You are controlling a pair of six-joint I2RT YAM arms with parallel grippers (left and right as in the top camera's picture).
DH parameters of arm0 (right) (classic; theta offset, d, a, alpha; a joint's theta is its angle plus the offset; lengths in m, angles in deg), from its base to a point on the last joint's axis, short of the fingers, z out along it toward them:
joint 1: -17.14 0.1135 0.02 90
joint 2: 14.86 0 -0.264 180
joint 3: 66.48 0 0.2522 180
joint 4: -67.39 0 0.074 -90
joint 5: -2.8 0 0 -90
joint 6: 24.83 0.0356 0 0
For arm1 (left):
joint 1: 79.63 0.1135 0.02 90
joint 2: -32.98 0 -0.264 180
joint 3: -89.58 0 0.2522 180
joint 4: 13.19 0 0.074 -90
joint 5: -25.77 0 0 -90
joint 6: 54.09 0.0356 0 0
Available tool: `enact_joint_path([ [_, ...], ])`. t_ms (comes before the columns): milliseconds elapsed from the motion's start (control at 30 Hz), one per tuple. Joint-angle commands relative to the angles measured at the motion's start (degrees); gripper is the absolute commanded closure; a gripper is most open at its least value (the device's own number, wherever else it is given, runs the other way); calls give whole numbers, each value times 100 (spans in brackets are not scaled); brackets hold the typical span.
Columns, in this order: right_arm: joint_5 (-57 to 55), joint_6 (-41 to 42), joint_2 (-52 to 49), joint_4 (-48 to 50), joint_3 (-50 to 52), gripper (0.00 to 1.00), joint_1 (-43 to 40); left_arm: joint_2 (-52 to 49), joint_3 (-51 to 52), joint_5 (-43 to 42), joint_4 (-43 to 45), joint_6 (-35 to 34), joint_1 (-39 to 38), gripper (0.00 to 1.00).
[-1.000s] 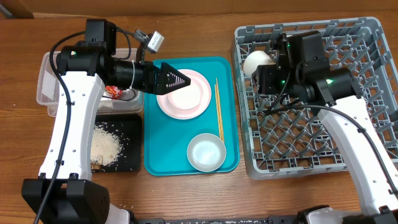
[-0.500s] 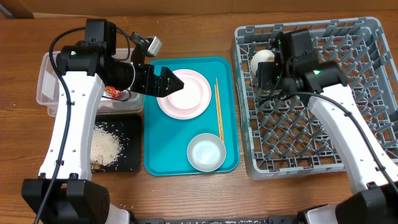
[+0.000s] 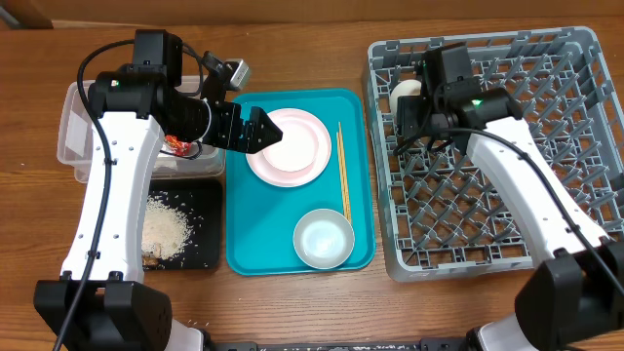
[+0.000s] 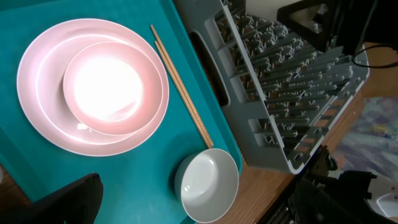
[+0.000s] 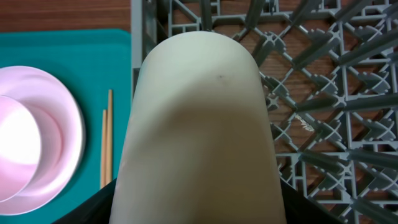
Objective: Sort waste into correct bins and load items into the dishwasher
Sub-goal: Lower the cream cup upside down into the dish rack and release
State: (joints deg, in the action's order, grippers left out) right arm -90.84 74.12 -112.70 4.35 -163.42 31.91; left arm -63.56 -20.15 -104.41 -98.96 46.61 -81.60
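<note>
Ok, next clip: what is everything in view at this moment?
table: 1, brown wood, under everything
teal tray: 1, centre
plate: 1, pale pink, on the teal tray
pinkish bowl: 1, on the plate
white bowl: 1, teal tray's near end
chopsticks: 2, wooden, right of the plate
dish rack: 1, grey, right side
white cup: 1, over the rack's far-left corner
clear tub: 1, far left
red wrapper: 1, at the tub, partly hidden
black tray: 1, near left
rice: white heap, in the black tray
left gripper: open, over the plate's left edge
right gripper: closed on the white cup
</note>
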Motion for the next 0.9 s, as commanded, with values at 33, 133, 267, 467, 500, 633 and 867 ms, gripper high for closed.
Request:
enact_joint_path([
  [33,-192,28,-245,46,-116,51,11,44,-90,39,7,46,9,0],
  [133,-190,28,-341,61,-116,50,11,44,-90,39,7,46,9,0],
  [267,-190,28,-450,68,-116,50,7,44,-90,39,4,46,9,0],
  [467,-190,28,-463,103,-116,32,7,44,-90,37,7,46,9,0],
  [500,-190,28,-463,98,-116,31,7,44,-90,39,7,46,9,0],
  [633,-188,28,-463,101,-116,23,7,44,-90,37,7,46,9,0],
  [867,-122,122,-455,79,-162,18,7,44,-90,39,7,46,9,0],
])
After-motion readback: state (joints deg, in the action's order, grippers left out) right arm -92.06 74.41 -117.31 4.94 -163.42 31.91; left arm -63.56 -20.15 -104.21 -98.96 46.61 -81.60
